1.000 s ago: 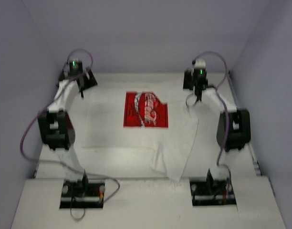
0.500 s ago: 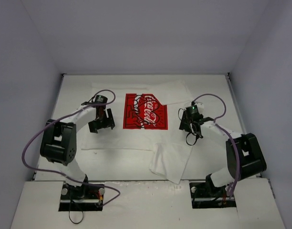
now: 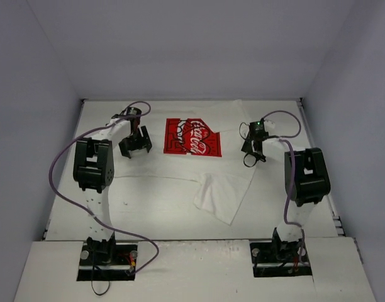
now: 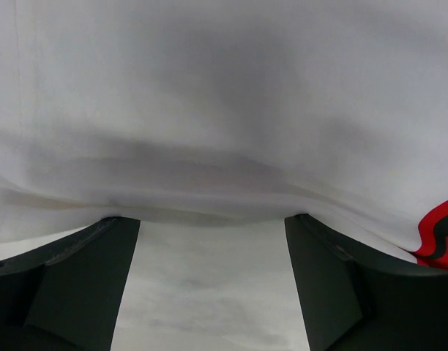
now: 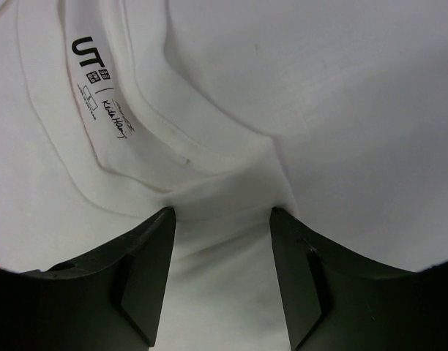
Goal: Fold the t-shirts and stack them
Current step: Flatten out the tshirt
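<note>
The white t-shirt (image 3: 173,173) lies spread on the table, its red graphic (image 3: 192,137) facing up and one corner folded over at the near right (image 3: 221,198). My left gripper (image 3: 134,146) is low at the shirt's left part. In the left wrist view it (image 4: 209,219) is open, with a fold of the t-shirt (image 4: 224,110) at its fingertips. My right gripper (image 3: 252,151) is down on the shirt's right side. Seen from the right wrist, it (image 5: 222,212) is open, its fingers straddling bunched fabric just below the collar label (image 5: 99,88).
Grey walls close the table (image 3: 148,214) in on the left, back and right. Both arm bases (image 3: 107,251) sit on the near ledge, with purple cables looping beside each arm.
Both arms came down from the back of the table onto the shirt, then slid toward the far side. The shirt shifted back with them. The right jaws narrowed a little.
</note>
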